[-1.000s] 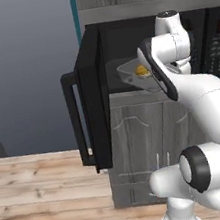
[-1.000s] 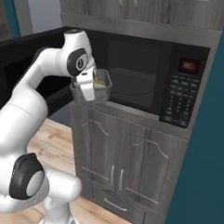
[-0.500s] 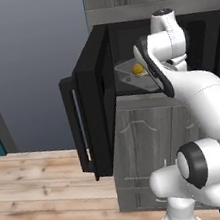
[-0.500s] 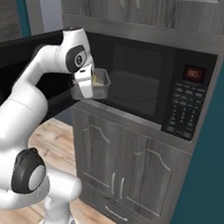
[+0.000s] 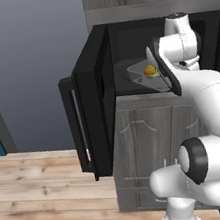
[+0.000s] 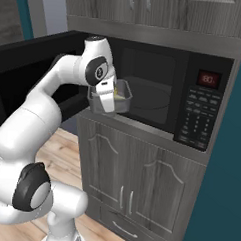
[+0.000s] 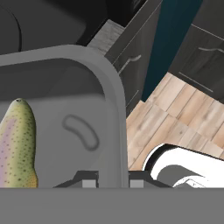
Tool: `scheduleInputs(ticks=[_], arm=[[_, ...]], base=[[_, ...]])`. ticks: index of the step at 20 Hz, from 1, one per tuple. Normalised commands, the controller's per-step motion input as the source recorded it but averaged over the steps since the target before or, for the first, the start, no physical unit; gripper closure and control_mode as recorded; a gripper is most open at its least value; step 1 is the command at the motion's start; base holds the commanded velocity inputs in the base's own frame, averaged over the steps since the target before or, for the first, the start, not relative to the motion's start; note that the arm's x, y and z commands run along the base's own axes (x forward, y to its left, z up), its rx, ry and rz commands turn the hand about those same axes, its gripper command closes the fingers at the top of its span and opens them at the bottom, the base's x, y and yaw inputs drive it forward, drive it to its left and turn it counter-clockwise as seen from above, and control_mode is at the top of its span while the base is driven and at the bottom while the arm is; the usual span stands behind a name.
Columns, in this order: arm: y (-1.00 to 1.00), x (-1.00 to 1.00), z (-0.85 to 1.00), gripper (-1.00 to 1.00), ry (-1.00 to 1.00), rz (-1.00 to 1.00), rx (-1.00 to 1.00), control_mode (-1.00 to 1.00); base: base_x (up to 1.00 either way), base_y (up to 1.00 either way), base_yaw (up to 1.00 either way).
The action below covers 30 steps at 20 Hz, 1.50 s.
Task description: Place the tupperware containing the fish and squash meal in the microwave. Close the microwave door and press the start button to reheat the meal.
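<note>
My gripper is shut on the rim of the tupperware, a shallow clear-grey tub held level at the front left of the microwave cavity. In the hand view the rim runs between my fingertips and a speckled yellow-green fish lies inside. From the left base view the tupperware shows yellow food beside my wrist. The microwave door stands swung open to the left, its bar handle facing outward. The keypad and red display sit on the microwave's right.
Grey wood-grain cabinet doors stand below the microwave and more cabinets above it. A teal wall panel rises at the right. Wooden floor stretches left of the open door.
The tupperware has moved a little right and closer to the microwave cavity, still in my grip. The views have shifted slightly with the base.
</note>
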Motion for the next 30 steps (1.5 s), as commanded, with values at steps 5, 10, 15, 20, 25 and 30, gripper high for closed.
scheduleInputs(ticks=[5, 10, 15, 20, 25, 30], arm=[[-0.43, 0.04, -0.26, 1.00, 0.00, -0.07, 0.00, -1.00], [-0.33, 0.32, -0.30, 1.00, 0.00, -0.05, 0.00, -1.00], [-0.28, 0.65, -0.29, 1.00, 0.01, -0.01, 0.00, -1.00], [-0.20, 0.68, -0.15, 1.00, 0.00, 0.00, 0.00, -1.00], [-0.10, 0.52, -0.01, 1.00, -0.01, 0.00, 0.00, -1.00], [-0.02, 0.42, -0.07, 1.00, -0.04, 0.00, 0.00, -1.00]], base=[[0.00, 0.00, 0.00], [0.00, 0.00, 0.00], [0.00, 0.00, 0.00], [0.00, 0.00, 0.00], [0.00, 0.00, 0.00], [0.00, 0.00, 0.00]])
